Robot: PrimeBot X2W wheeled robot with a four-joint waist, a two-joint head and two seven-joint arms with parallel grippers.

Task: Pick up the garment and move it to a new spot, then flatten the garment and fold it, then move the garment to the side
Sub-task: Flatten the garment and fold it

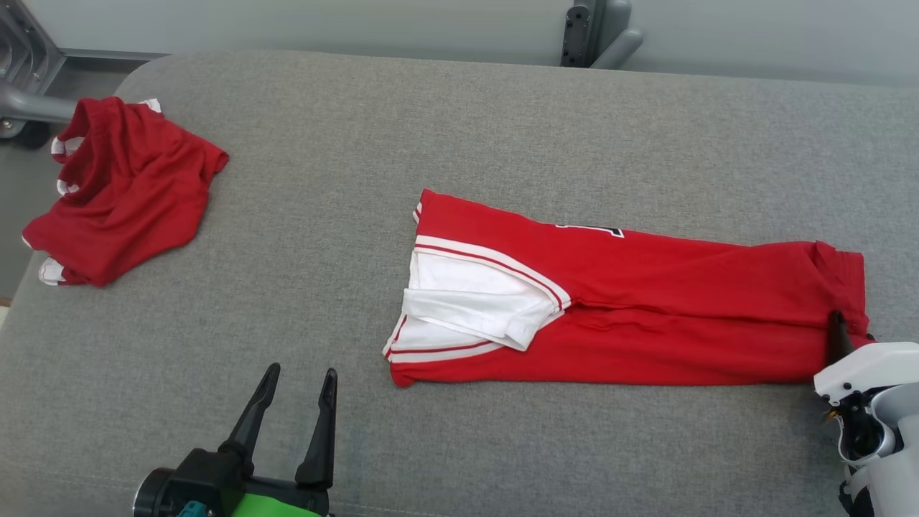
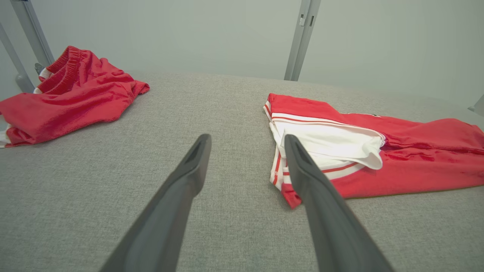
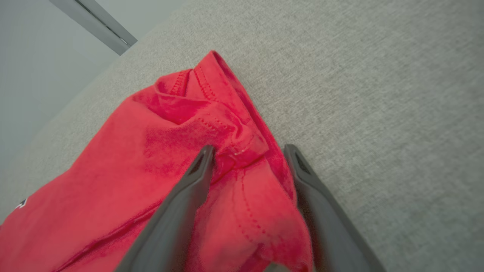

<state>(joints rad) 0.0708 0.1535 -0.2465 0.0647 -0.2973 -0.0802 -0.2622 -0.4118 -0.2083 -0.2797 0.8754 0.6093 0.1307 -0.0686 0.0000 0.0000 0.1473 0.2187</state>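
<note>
Jersey folded lengthwise, flat on cushion, centre-right. Right gripper: fingers spread, straddling jersey hem corner, not clamped. Left gripper: fingers spread, empty, near jersey's white end. Shorts far left.

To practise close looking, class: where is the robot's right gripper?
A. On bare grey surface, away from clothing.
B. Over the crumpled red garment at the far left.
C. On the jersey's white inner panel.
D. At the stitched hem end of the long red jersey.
D: the right gripper straddles a bunched fold at the stitched hem end of the red jersey, jaws apart.
</note>
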